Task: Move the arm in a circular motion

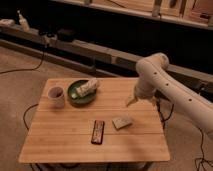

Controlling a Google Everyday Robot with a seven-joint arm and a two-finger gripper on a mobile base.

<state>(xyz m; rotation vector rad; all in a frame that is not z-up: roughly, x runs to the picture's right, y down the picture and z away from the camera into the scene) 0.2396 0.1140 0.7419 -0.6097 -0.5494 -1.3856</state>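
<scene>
I am watching the arm (162,82), which is reaching in from the right side of the table (65,142). Its bulbous elbow is standing high above the table's back right corner. The gripper (131,101) is hanging at the thin tip, high over the back right part of the table top. I cannot tell whether it is open or closed, and I am not seeing anything in it.

I am judging the risks as follows. The circle is being made well above the wood, but if the tip is dipping during the sweep it could be scraping the top. A wide, low circle could be pushing the small pale block (122,122), which is lying near the table's middle right, or the dark flat bar (98,132) just left of it toward the front. A wider one could be reaching the green bowl (76,100) at the table's back left with the wrapped packet (89,86) in it, or tipping the mug (56,96) at the left edge.

I am not finding any brand, label or writing that I can read.
</scene>
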